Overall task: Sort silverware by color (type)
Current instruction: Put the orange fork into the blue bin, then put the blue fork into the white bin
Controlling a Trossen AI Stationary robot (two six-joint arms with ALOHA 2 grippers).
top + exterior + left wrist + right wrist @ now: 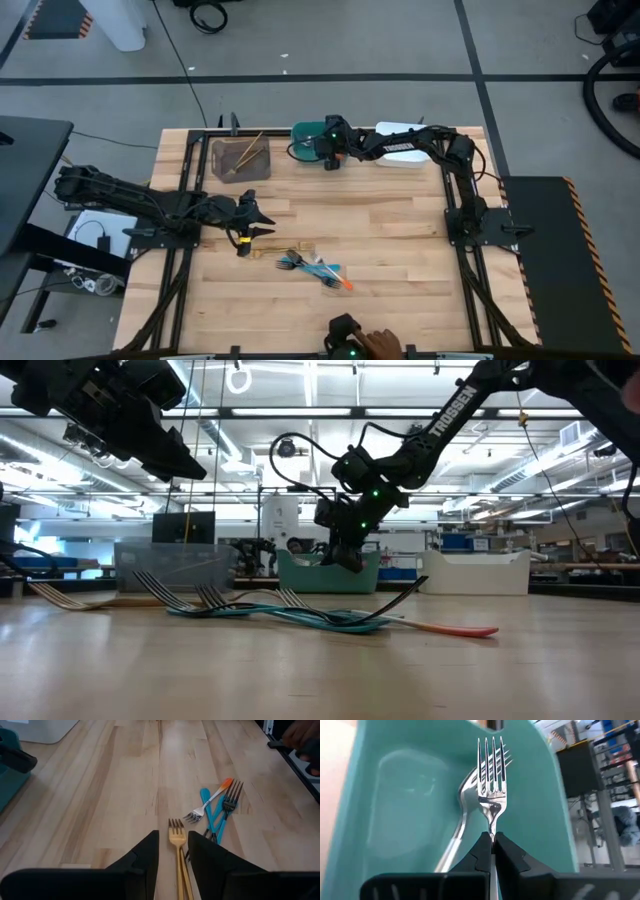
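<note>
1. Bare pale wooden tabletop lies open at three o'clock of the tangled cluster of blue- and orange-handled forks, wide enough for a gripper to pass.
2. Along the twelve o'clock edge, a grey rectangular bin, a teal rectangular bin and a white rectangular bin stand in a row as a barrier.
3. The right gripper and its dark arm block the teal bin's mouth.
4. The left gripper crowds the nine o'clock approach to the cluster.
5. A person's hand occupies the six o'clock edge.

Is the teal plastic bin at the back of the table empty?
No. The teal plastic bin already holds a silver utensil, and the right gripper is shut on a shiny silver fork over it.
</note>
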